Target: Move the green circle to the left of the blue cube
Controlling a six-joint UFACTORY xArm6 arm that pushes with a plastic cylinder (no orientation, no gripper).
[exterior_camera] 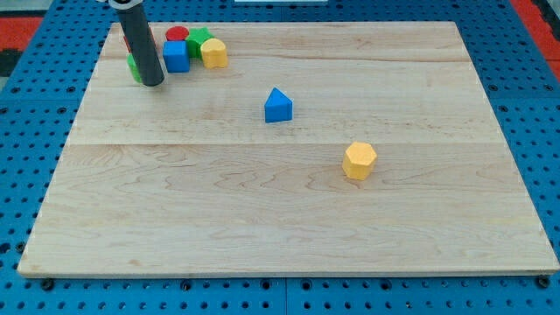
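Green circle: a small green round block [133,66] is sitting in the upper left of the frame, mostly hidden behind the dark rod; only a sliver of green is showing at the rod's left edge.
Blue cube: a small blue cube-shaped block [176,57] is standing just right of the rod, so the green circle is already lying on its left, with the rod between them.
My tip: my tip [153,83] is resting on the bench just beside the green circle, at its right and slightly below, and appears to be touching it, though I cannot tell for certain.
Claw: there is no claw on this arm, so I cannot tell of any spread or pinch; the rod alone is doing the pushing.
Cluster: a red round block [178,35], a green star-like block [199,39] and a yellow rounded block [214,53] are crowding the blue cube's top and right.
Farther out: a blue triangular block [278,105] is sitting near the centre, and a yellow hexagonal block [360,161] is lying lower right of it.
Bench: the pale wooden bench [262,219] is carrying everything.
Doing it well: judging from this, the step is nearly finished; any further nudge should be short and slow, keeping the circle level with the cube and clear of the bench's left edge, without bumping the cube.
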